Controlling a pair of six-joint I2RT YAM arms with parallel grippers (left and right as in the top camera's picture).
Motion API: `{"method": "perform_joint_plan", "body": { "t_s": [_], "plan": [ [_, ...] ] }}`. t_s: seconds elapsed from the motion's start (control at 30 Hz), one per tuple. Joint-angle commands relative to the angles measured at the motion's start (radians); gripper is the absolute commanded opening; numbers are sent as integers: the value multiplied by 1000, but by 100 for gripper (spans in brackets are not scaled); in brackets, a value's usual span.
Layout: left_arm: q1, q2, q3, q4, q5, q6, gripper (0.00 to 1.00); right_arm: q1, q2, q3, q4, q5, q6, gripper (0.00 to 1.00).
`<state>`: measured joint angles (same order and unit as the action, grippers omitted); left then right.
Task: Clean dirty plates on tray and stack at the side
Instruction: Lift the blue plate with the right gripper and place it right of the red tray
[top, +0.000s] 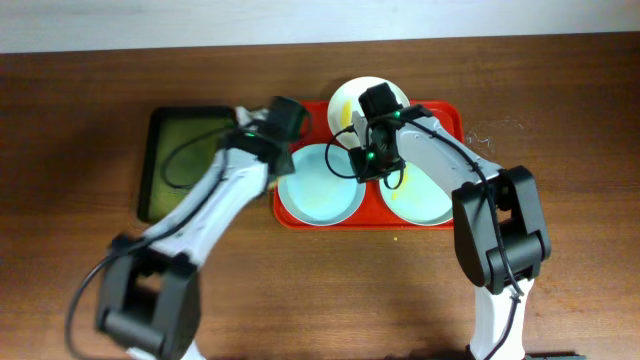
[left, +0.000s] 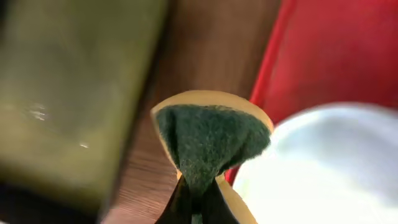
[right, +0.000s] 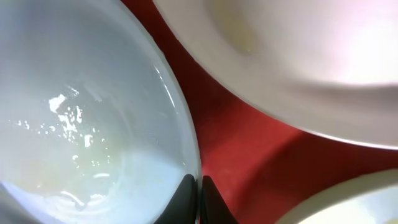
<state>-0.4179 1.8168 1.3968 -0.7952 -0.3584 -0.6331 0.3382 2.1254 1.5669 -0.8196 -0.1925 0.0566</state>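
Left gripper (left: 196, 190) is clamped on a sponge (left: 211, 140), its dark fingers closed on the sponge's lower end. Right gripper (right: 198, 196) has its jaws drawn almost together at the rim of the left mint plate (right: 81, 124); the rim runs into the slit between them and appears pinched. Table (top: 580, 150): brown wood, carrying all items noted. Red tray (top: 452, 112): rectangular with a raised rim, at the middle of the table, with all three plates on it. Green tray (top: 180, 160): smaller, dark-framed, beside the red tray on the left arm's side, with a strip of bare wood between the two. White plate (top: 345, 100): at the red tray's far edge, reaching past the rim, partly hidden by the right arm, with a faint yellowish mark on it. Left mint plate: in the near-left part of the red tray, its surface wet and glinting in the right wrist view. Right mint plate (top: 425, 200): in the near-right part, just beside the left one, with a yellow smear on the side nearer the right gripper. Sponge: green scouring face toward the left wrist camera, yellow edge behind, held over the wood strip at the red tray's left rim and just beside the left mint plate. Whether it touches the plate cannot be told.
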Motion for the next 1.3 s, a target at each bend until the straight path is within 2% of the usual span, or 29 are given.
{"method": "perform_joint_plan", "body": {
  "t_s": [0.0,0.17,0.23,0.3,0.43,0.57,0.7,0.87,0.97,1.0,1.03,1.13,1.17,1.27],
  "plan": [
    [103,-174,-5,-13,75,-3,0,4,-49,75,-27,87,3,4],
    [279,-278,-5,-105,82,-3,0,41,-90,196,-124,324,2,4],
    [349,-281,-5,-149,82,-2,0,80,-108,249,-157,476,3,4],
    [419,-278,-5,-195,82,-2,0,130,-118,293,-184,647,2,4],
    [528,-278,-7,-217,84,-2,0,287,-121,383,-228,1122,-1,4],
    [532,-278,-7,-216,93,-3,0,397,-121,391,-216,1492,-1,4],
    [532,-278,-7,-216,93,-3,0,459,-121,391,-213,1680,-21,4],
    [532,-278,-7,-216,93,-3,0,499,-121,391,-201,1679,-255,4],
    [532,-278,-9,-217,99,-3,0,500,-121,390,-197,1658,-266,4],
    [532,-278,-12,-216,112,-3,0,500,-121,390,-197,1593,-266,4],
    [532,-278,-19,-211,112,-3,0,499,-121,390,-199,1455,-266,4],
    [532,-278,-39,-201,111,-3,0,445,-121,373,-254,830,-304,4],
    [532,-278,-48,-194,112,-3,0,417,-121,369,-255,816,-311,4],
    [532,-278,-84,-155,112,-3,0,346,-128,377,-275,1094,-199,4]
  ]
}}
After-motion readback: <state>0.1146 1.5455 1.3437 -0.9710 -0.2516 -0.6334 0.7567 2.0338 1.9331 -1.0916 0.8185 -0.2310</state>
